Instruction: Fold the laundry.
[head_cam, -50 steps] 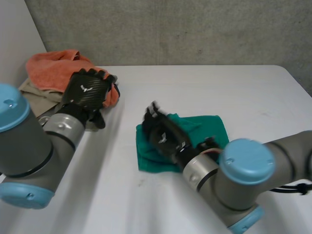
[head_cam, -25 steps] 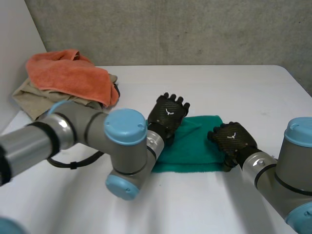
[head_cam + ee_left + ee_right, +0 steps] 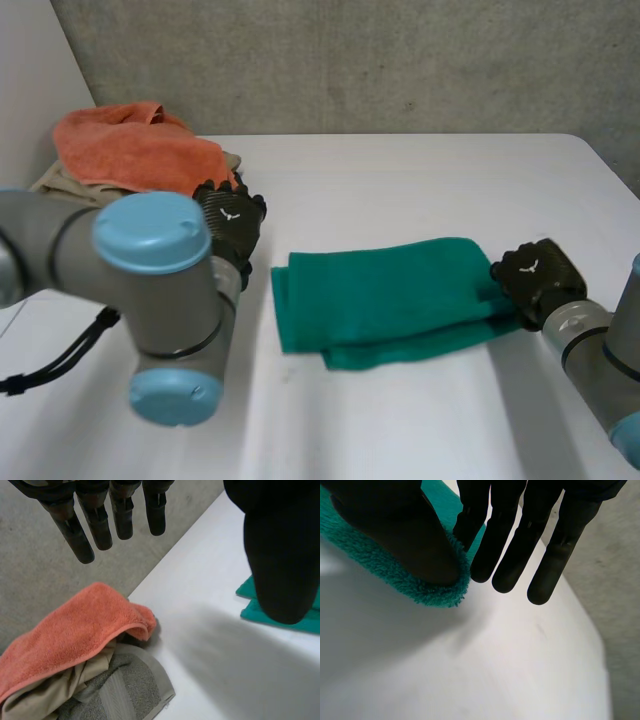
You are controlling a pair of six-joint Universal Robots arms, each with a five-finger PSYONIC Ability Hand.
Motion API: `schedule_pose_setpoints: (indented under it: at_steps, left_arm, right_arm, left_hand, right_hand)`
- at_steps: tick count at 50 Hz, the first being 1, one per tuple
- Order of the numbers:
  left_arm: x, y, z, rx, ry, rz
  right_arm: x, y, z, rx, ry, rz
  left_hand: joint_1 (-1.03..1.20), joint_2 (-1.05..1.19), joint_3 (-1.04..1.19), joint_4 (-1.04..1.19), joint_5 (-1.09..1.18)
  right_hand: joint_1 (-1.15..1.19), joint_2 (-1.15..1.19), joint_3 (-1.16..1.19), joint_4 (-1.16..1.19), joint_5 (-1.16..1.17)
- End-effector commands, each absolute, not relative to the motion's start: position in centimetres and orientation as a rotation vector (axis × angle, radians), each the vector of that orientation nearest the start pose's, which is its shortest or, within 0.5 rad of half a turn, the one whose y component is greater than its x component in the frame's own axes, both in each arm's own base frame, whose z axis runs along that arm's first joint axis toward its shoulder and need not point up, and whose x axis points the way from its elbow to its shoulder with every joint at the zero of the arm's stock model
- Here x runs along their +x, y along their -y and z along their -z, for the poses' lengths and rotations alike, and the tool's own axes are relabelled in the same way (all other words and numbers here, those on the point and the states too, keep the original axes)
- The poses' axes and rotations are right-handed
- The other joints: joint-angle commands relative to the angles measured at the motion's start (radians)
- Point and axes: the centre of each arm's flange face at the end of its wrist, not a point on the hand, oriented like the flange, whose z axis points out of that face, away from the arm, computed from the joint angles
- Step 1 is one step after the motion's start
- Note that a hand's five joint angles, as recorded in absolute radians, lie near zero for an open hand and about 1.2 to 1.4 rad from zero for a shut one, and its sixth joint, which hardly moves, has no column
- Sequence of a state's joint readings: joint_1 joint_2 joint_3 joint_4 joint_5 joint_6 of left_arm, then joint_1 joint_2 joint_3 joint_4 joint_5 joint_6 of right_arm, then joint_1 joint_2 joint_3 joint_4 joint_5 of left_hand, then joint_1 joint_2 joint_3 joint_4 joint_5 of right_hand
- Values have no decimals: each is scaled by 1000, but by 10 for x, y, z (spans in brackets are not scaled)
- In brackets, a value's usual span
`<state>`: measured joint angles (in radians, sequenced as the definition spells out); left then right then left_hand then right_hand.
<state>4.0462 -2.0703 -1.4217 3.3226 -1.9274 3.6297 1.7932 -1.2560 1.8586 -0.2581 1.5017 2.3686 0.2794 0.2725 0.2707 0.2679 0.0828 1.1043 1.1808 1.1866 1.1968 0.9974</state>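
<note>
Back from the green towel (image 3: 385,297) comes my left robot hand (image 3: 231,217), now beside the orange towel (image 3: 125,150), fingers straight, holding nothing; my right robot hand (image 3: 537,279) pinches the right end of the green towel, which lies folded mid-tabletop (image 3: 420,190)

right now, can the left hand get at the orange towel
Probably yes: the left hand is open right beside the orange towel, which lies just past its fingers with nothing in between.
</note>
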Motion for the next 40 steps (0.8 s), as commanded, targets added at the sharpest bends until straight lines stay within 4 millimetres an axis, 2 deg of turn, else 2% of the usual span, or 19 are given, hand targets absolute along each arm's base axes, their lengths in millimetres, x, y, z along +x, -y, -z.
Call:
schedule_pose_setpoints:
  at_steps: [1, 2, 5, 6, 7, 9, 10, 14, 15, 16, 18, 20, 22, 24, 25, 29, 34, 35, 40]
  left_arm:
    - [-305, 225, -216, 981, -2065, 2005]
    - [-304, 225, -218, 975, -2062, 2012]
    - [-301, 225, -225, 952, -2052, 2028]
    - [-300, 226, -227, 945, -2049, 2032]
    - [-299, 226, -228, 938, -2047, 2034]
    - [-298, 227, -229, 932, -2045, 2036]
    - [-298, 227, -229, 932, -2046, 2033]
    - [-291, 233, -226, 901, -2062, 2019]
    - [-289, 235, -225, 882, -2074, 2020]
    - [-288, 237, -225, 870, -2083, 2023]
    - [-286, 240, -225, 845, -2095, 2027]
    - [-287, 242, -226, 818, -2115, 2046]
    - [-287, 243, -228, 799, -2125, 2062]
    - [-290, 247, -233, 763, -2127, 2110]
    - [-292, 248, -236, 750, -2123, 2131]
    - [-306, 251, -243, 753, -2119, 2235]
    - [-347, 236, -241, 978, -2137, 2371]
    - [-363, 229, -235, 1071, -2156, 2395]
    - [-402, 223, -211, 1263, -2191, 2409]
  right_arm:
    - [219, 283, -176, -1589, -2272, 2169]
    - [243, 273, -186, -1612, -2117, 2253]
    - [281, 251, -198, -1635, -1871, 2341]
    - [303, 233, -201, -1646, -1719, 2369]
    - [311, 225, -201, -1655, -1656, 2368]
    - [325, 209, -193, -1694, -1554, 2331]
    - [339, 190, -176, -1763, -1455, 2244]
    - [354, 158, -139, -1911, -1283, 2033]
    - [355, 157, -136, -1923, -1265, 2018]
    - [355, 157, -135, -1925, -1263, 2018]
    - [354, 165, -140, -1890, -1324, 2060]
    - [352, 171, -144, -1820, -1412, 2091]
    - [347, 182, -162, -1619, -1551, 2127]
    - [338, 193, -183, -1457, -1606, 2168]
    - [324, 205, -202, -1282, -1658, 2182]
    - [291, 229, -226, -947, -1804, 2119]
    - [259, 252, -230, -739, -2022, 1989]
    - [255, 256, -231, -725, -2053, 1977]
    - [240, 275, -214, -690, -2229, 1867]
  left_hand:
    - [-28, -21, -19, -16, -6]
    - [-28, -21, -19, -16, -6]
    - [-28, -21, -19, -16, -6]
    - [-28, -21, -19, -16, -6]
    - [-34, -27, -25, -22, -11]
    - [-39, -33, -31, -28, -17]
    - [-39, -33, -31, -28, -17]
    - [-51, -44, -43, -40, -29]
    - [-51, -44, -43, -40, -29]
    - [-51, -44, -43, -40, -29]
    - [-51, -44, -43, -40, -29]
    - [-51, -44, -43, -40, -29]
    - [-54, -47, -45, -43, -32]
    - [-63, -56, -54, -51, -41]
    - [-66, -59, -57, -54, -44]
    - [-69, -62, -60, -57, -47]
    - [-72, -65, -63, -60, -50]
    - [-75, -68, -66, -63, -53]
    - [-78, -71, -69, -66, -56]
  right_hand:
    - [292, 215, 210, 199, 224]
    - [292, 215, 210, 199, 224]
    - [292, 215, 210, 199, 224]
    - [292, 215, 210, 199, 224]
    - [292, 215, 210, 199, 224]
    - [292, 215, 210, 199, 224]
    - [292, 215, 210, 199, 224]
    - [292, 215, 210, 199, 224]
    - [139, 62, 57, 46, 71]
    - [-165, -241, -247, -257, -233]
    - [-930, -1006, -1012, -1022, -997]
    - [-930, -1006, -1012, -1022, -997]
    - [-930, -1006, -1012, -1022, -997]
    - [-930, -1006, -1012, -1022, -997]
    - [-930, -1006, -1012, -1022, -997]
    - [-930, -1006, -1012, -1022, -997]
    - [-930, -1006, -1012, -1022, -997]
    - [-930, -1006, -1012, -1022, -997]
    - [-930, -1006, -1012, -1022, -997]
